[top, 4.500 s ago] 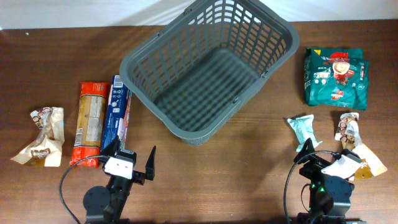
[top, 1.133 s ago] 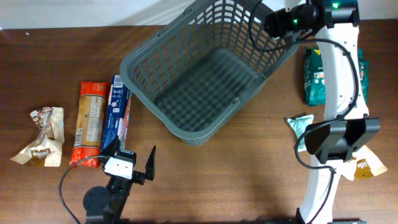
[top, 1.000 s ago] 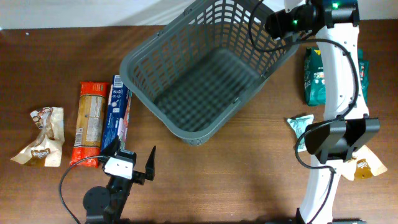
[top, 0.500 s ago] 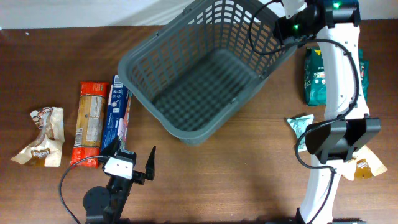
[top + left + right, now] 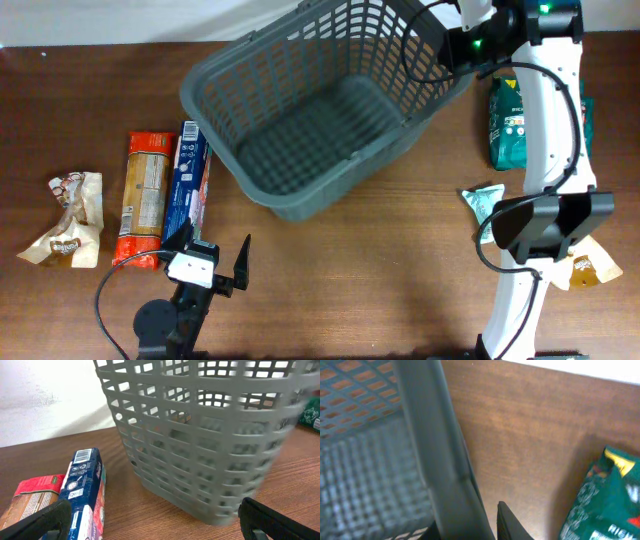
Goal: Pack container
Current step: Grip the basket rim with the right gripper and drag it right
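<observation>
So, right gripper (image 5: pixel 462 45) clamped on far rim of basket (image 5: pixel 310 140), which sits empty, mid-table toward the back; left gripper (image 5: pixel 212 246) parked, fingers apart. Likely positioning step — next calls for letting go, fetching a snack (image 5: pixel 487 205).

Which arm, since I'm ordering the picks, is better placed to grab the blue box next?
Left. The left gripper is open and free, with the blue box just ahead on its side. The right gripper is clamped on the container at its rim, across the table.
</observation>
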Robot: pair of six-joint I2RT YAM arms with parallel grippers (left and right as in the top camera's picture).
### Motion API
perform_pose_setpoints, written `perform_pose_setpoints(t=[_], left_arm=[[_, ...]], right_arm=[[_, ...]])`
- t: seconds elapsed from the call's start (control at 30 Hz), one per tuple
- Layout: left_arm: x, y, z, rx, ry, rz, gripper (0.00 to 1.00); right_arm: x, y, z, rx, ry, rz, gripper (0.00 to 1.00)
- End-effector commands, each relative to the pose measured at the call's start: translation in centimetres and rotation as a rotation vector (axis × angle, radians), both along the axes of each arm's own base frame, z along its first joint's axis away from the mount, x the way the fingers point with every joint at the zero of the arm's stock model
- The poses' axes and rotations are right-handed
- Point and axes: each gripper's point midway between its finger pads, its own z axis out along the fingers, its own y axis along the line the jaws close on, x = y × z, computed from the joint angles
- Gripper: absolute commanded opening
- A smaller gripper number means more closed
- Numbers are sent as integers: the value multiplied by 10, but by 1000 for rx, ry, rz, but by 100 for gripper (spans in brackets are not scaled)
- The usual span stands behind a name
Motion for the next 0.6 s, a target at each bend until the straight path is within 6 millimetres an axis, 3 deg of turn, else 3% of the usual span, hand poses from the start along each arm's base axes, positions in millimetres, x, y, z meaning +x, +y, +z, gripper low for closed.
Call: perform_pose_setpoints(t=[0.0,0.13,0.57], left_arm=[[0,-2,-2,-9,2,-11,99],[0,-2,-2,-9,2,-11,99],[0,-2,-2,-9,2,-11,99]], right_arm=[[-5,-3,-9,19,65,-122,4],[-13,-3,-13,67,130,-225,4],[-40,-4,-23,90,270,-326,4]])
